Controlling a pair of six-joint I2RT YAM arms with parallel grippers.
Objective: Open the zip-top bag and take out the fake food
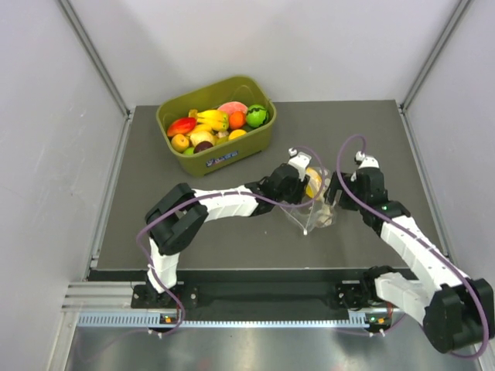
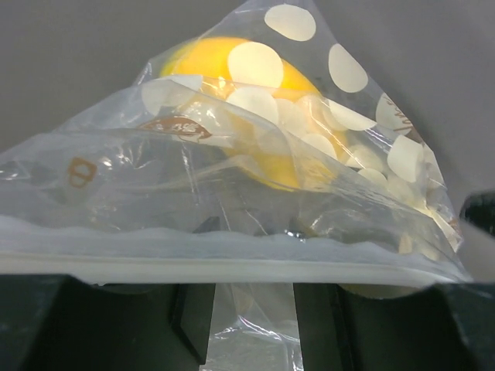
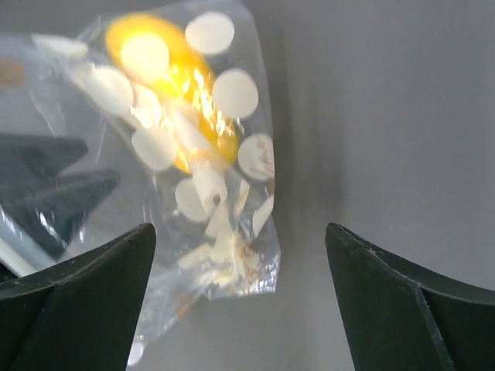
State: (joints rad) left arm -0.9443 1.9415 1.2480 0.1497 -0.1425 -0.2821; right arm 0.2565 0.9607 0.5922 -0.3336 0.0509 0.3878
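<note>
Two robot arms met at a dotted zip-top bag (image 1: 308, 207) near the table's (image 1: 155, 201) middle.

The bag stood just toward 4 o'clock of centre, with a yellow piece of fake food (image 2: 193, 62) inside. The left gripper (image 1: 303, 179), at the bag's 10 o'clock, had its jaws part open with the film below the zip strip loose between them. The right gripper (image 1: 334, 195), at 3 o'clock, was spread wide and gripped nothing. An olive tub (image 1: 224, 157) of toy fruit sat at 11 o'clock.
</note>
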